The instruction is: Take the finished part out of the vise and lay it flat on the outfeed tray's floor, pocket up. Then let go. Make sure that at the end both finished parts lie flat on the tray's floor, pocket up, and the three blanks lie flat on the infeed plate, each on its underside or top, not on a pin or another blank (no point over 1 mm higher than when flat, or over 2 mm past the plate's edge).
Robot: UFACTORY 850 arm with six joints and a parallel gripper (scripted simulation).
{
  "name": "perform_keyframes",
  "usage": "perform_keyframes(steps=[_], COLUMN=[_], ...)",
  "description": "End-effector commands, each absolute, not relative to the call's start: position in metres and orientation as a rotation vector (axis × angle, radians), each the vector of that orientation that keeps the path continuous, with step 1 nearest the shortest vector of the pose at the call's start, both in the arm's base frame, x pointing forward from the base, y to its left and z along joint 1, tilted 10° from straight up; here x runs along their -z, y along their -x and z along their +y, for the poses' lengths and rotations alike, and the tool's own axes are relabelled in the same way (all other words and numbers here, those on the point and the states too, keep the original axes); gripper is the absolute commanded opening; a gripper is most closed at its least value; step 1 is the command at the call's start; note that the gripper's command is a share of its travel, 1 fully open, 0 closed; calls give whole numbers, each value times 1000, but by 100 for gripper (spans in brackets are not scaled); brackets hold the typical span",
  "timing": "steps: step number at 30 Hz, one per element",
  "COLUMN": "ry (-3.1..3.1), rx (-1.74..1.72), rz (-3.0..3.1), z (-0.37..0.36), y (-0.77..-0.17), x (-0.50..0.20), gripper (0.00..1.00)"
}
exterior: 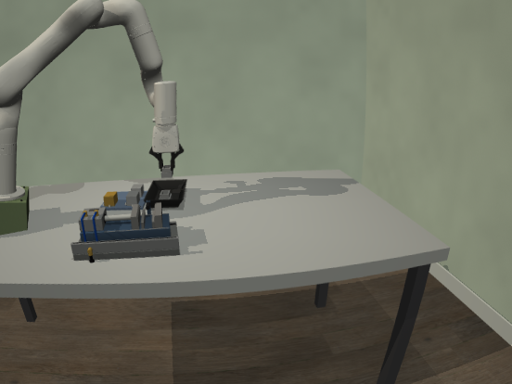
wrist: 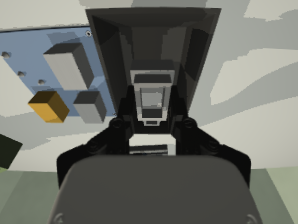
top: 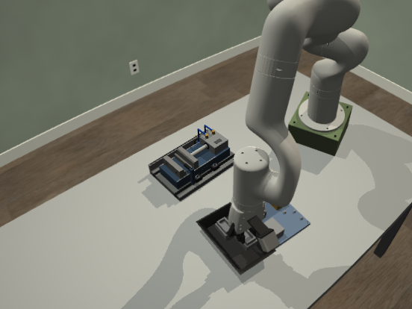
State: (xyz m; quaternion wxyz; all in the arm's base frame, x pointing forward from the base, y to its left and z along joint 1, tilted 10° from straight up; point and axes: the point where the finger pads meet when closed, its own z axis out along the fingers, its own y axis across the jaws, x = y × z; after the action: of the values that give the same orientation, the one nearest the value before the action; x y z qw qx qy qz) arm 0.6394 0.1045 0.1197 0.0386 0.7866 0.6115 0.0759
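Black-walled and rectangular, the outfeed tray (exterior: 149, 195) sits on the pale grey table (exterior: 288, 232), just beside a blue fixture plate (top: 295, 220) that carries two grey blocks (wrist: 65, 62) and an orange block (wrist: 47, 106). Directly above the tray hangs the gripper (exterior: 166, 171), pointing straight down from the white arm (top: 274, 86). Its dark fingers are partly closed and clamped on the finished part (wrist: 151, 97), a small grey block whose recessed pocket shows in the wrist view. In the exterior view the part (exterior: 166, 172) is in the air, just over the tray's rim and not touching the tray floor. The wrist camera looks down past the part into the tray's dark interior (wrist: 107, 40).

Well apart from the tray, nearer the table's other side, stands the vise (top: 192, 162), blue-bodied on a dark grey base, with grey jaw blocks, a screw between them and blue hoses at one end. No part is visible between its jaw blocks. The arm rises from a green pedestal (top: 334, 143) near the table's far edge.
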Motion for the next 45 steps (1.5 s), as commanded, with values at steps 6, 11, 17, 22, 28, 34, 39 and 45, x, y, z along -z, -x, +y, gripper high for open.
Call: perform_keyframes(steps=[6, 11, 17, 22, 28, 34, 39, 45], ry=[-2411, -2411, -2411, -2411, -2411, -2411, -2411, -2411], rx=[-236, -236, -236, -236, -236, -236, -236, -236], rz=[1875, 1875, 1875, 1875, 1875, 1875, 1875, 1875], z=[105, 106, 106, 106, 106, 106, 106, 106], y=[-644, -646, -647, -648, -649, -649, -649, -650], x=[-101, -92, -86, -80, -74, -72, -70, -69], gripper=[0, 0, 0, 0, 0, 0, 0, 0])
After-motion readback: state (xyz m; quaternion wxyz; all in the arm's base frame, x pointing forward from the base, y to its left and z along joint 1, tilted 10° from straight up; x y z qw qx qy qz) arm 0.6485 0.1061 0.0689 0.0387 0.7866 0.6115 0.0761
